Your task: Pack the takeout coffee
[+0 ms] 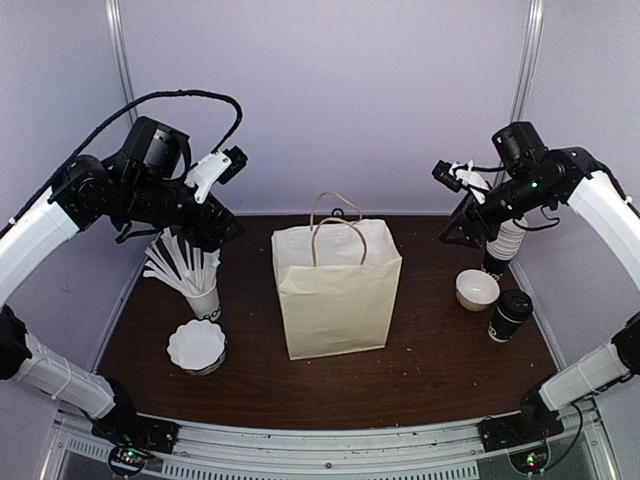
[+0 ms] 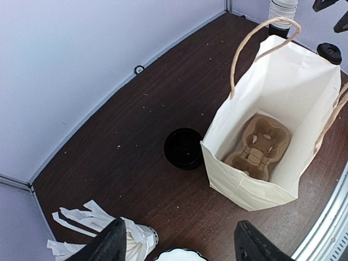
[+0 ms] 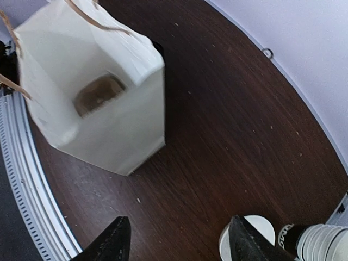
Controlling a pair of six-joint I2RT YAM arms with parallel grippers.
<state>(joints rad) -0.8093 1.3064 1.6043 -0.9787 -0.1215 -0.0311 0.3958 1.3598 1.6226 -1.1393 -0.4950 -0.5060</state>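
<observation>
Dark wood-grain table (image 1: 420, 390), closed in by pale walls, seen from above with both arm bases at the lower edge; nearest, at lower left, a stack of white fluted paper dishes (image 1: 196, 346), and just behind it a white cup of straws (image 1: 203, 295); at centre frame the paper bag (image 1: 335, 290), upright with its mouth open and its handles raised, evidently so that it can be loaded from above; the left wrist view looks down into it and shows a brown cardboard cup carrier (image 2: 258, 147) lying on the bottom, its wells empty, presumably there to seat the drink; a black round lid (image 2: 184, 148) lies on the table just beside the bag, at the centre of that view. At right of the overhead frame the takeout coffee (image 1: 510, 316) stands upright with its lid on, well apart from the bag and not yet packed; just behind it an open white cup (image 1: 478, 289), then a stack of lidless cups (image 1: 508, 243). Left gripper (image 1: 225, 165) hangs high at upper left, above the straws, jaws parted and empty; right gripper (image 1: 455, 175) hangs at upper right, near the stacked cups, jaws likewise apart with nothing between them. Being on the coffee's side, the right arm looks better placed to fetch it; its descent would need to clear the open cup and the stack.
</observation>
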